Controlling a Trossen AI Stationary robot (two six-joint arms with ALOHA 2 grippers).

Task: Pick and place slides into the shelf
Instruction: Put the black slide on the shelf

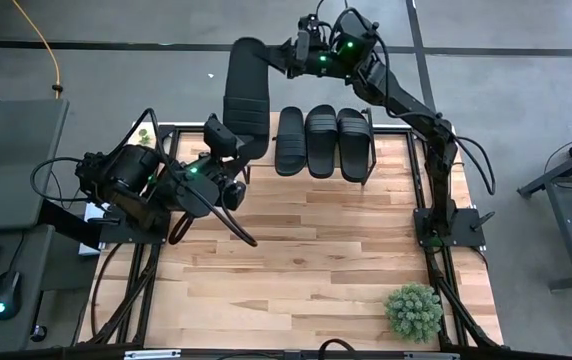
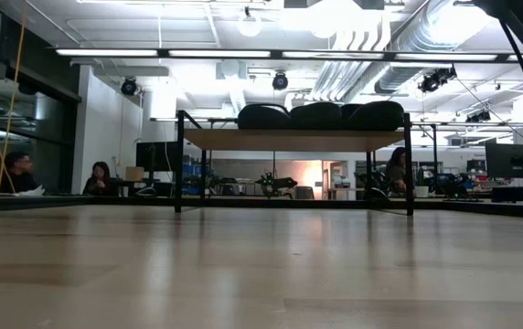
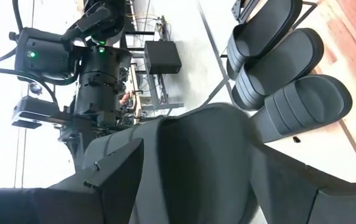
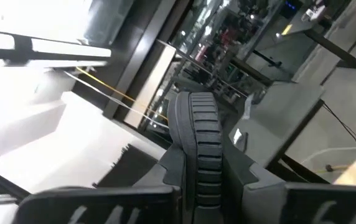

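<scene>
Three black slides (image 1: 323,141) lie side by side on the shelf (image 2: 293,139) at the table's far edge, soles down on its wooden top. A fourth slide (image 1: 247,95) hangs in the air left of the shelf, stretched from near to far. My right gripper (image 1: 286,58) reaches in from the far right and is shut on its far end. My left gripper (image 1: 228,150) comes from the left at the slide's near end, its fingers on either side of the slide's width. Neither gripper shows in the low view. My left gripper has the slide's near end (image 3: 190,162) between its two fingers (image 3: 106,168), across the slide's width, coming almost level from the table's left. The slide fills the gap and is clear of the table. My right gripper pinches the slide's ribbed sole edge (image 4: 203,146) between its two fingers (image 4: 173,169), near the far end. The fingers come roughly level from the right. The slide is lifted clear and stretches away from them.
A small green potted plant (image 1: 413,311) stands at the table's near right corner. The bare wooden tabletop (image 1: 306,260) lies in front of the shelf. A desk with a mouse (image 1: 4,296) stands left of the table. People (image 2: 101,178) sit in the room beyond.
</scene>
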